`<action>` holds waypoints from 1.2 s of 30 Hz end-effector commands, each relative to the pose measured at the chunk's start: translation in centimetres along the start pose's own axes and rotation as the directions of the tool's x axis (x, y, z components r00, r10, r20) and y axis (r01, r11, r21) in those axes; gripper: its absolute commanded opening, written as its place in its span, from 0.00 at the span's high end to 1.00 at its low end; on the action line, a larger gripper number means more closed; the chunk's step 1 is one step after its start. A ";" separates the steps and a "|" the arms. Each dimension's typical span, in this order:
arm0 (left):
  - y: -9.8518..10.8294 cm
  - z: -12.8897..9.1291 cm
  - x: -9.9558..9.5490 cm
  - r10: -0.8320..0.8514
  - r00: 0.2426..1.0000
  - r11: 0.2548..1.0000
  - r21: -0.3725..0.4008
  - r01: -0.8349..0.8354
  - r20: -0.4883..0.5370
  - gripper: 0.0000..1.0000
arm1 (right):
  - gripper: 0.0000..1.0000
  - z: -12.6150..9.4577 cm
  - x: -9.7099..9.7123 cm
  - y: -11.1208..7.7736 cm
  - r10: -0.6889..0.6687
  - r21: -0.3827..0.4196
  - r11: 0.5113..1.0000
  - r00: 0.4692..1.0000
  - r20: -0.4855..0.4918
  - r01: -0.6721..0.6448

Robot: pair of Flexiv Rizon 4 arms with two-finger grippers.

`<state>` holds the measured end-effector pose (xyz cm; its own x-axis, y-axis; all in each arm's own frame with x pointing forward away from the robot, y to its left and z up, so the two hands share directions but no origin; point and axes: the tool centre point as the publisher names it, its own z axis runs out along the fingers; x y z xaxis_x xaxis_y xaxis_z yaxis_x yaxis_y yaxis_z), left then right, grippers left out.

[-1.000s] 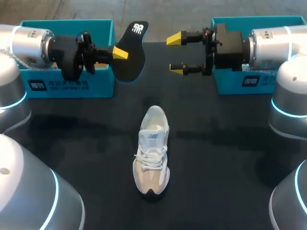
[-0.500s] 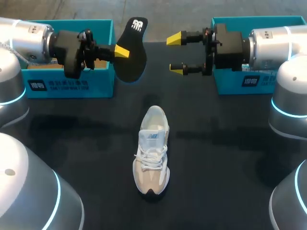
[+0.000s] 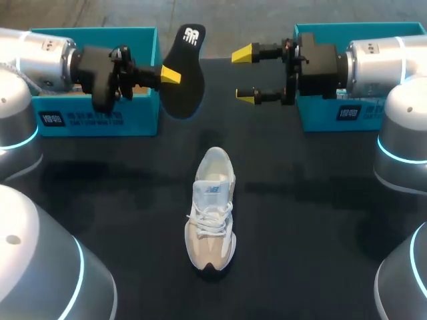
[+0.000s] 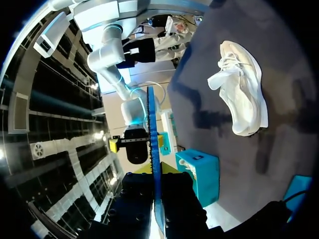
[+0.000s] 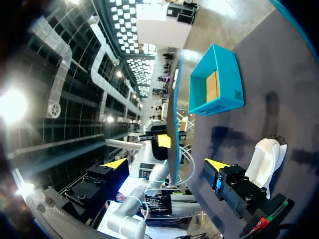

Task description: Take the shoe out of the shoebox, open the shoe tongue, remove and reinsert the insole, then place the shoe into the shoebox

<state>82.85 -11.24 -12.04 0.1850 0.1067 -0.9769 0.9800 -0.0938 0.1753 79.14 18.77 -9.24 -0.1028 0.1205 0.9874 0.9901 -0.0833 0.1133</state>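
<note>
Black foam insole (image 3: 181, 80), with a white mark at its heel end, is held in the air above the far part of the dark table (image 3: 307, 220); the left gripper (image 3: 168, 74) is clamped on it, one yellow tip showing on the near face; in the left wrist view the insole (image 4: 152, 149) appears edge-on, running straight out between that gripper's fingers. Just beside it, toward the left arm, stands the left teal cardboard shoebox (image 3: 93, 119); the right wrist view shows this box (image 5: 215, 82) open-topped, with a brown patch on its floor. The right gripper (image 3: 245, 76) hangs level with the insole, facing it across a gap, its two yellow-tipped fingers spread wide and holding nothing; behind it sits the right teal cardboard shoebox (image 3: 347, 113). The white and beige lace-up sneaker (image 3: 211, 210) stands upright on the table's middle, outside both boxes, well apart from both grippers, toe toward the robot.
</note>
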 end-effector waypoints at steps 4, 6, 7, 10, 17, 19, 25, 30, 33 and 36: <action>-0.2 0.4 1.5 0.008 1.000 1.000 -0.027 -0.008 0.021 1.00 | 0.00 0.2 0.0 -0.1 0.000 -0.003 1.000 1.000 0.000 0.000; -0.3 0.3 1.6 0.025 0.999 0.999 -0.030 -0.024 0.028 1.00 | 0.00 0.8 -0.1 -0.1 -0.007 0.012 1.000 0.999 0.036 0.006; -0.3 0.3 1.7 0.030 0.999 0.999 -0.033 -0.029 0.028 1.00 | 0.00 1.1 -0.2 -0.2 -0.008 0.012 1.000 0.999 0.047 0.007; -0.6 0.3 2.2 0.044 0.998 0.999 -0.033 -0.042 0.039 1.00 | 0.00 1.8 -1.0 -0.6 -0.006 0.020 1.000 0.998 0.058 0.005; -0.9 0.5 3.3 0.044 0.997 0.999 -0.030 -0.042 0.060 1.00 | 0.00 3.3 -2.8 -1.6 -0.006 0.028 1.000 0.999 0.036 0.005; -1.0 0.6 3.5 0.045 0.997 0.999 -0.031 -0.043 0.059 1.00 | 0.00 3.9 -3.2 -1.8 -0.007 0.029 1.000 0.999 0.038 0.006; -1.4 0.8 3.5 0.056 0.997 0.998 -0.027 -0.054 0.057 1.00 | 0.00 5.0 -3.8 -2.1 -0.031 0.035 0.999 0.999 0.027 0.030; -1.5 0.9 3.5 0.059 0.996 0.998 -0.028 -0.057 0.061 1.00 | 0.00 5.8 -4.1 -2.1 -0.037 0.041 0.999 0.999 0.035 0.035; -1.6 0.9 3.6 0.063 0.996 0.998 -0.031 -0.061 0.058 1.00 | 0.00 6.4 -4.4 -2.1 -0.036 0.048 0.998 0.999 0.035 0.034; -1.6 1.0 3.7 0.062 0.997 0.998 -0.035 -0.060 0.054 1.00 | 0.00 6.9 -4.5 -2.0 -0.041 0.052 0.998 0.999 0.030 0.039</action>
<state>82.02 -11.53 -15.97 0.2393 0.0475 -0.9698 0.9693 -0.0701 0.2358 77.76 24.18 -14.39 -0.1398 0.1543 0.9781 0.9889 -0.0277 0.1457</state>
